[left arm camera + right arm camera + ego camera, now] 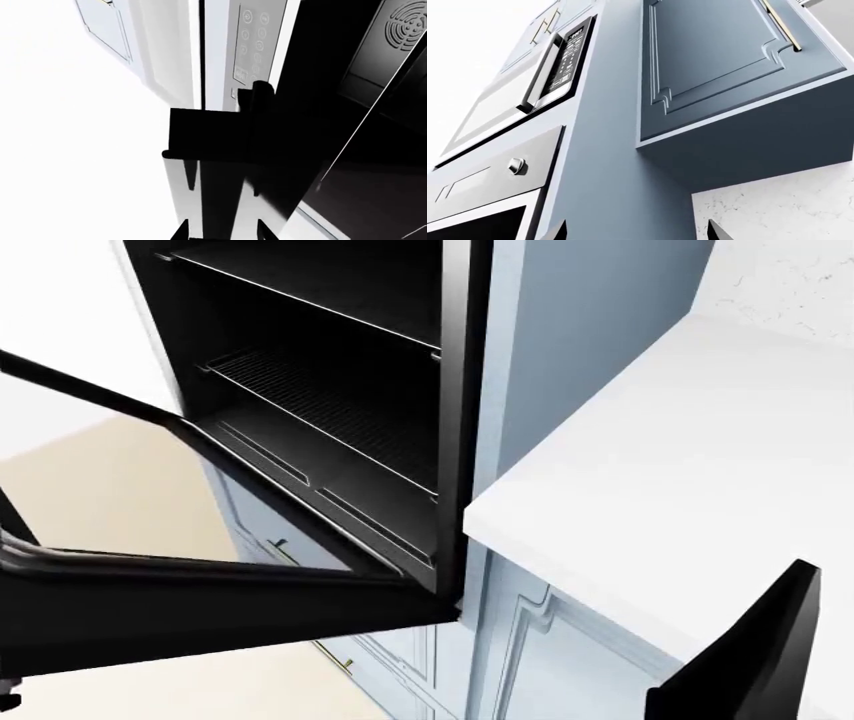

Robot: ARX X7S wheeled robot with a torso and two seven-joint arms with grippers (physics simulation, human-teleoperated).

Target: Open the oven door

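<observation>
Looking down from the head camera, I see the oven (334, 390) open, wire racks (320, 410) bare, and the oven door (200, 605) swung down at lower left. White counter (667, 470) sits to its right, blue cabinets (534, 660) below. Panel icons (253, 45) and microwave keypad (568, 55) are too small to read. Right gripper (637, 231) stands wide, holding nothing; left gripper (223, 231): I cannot tell.
</observation>
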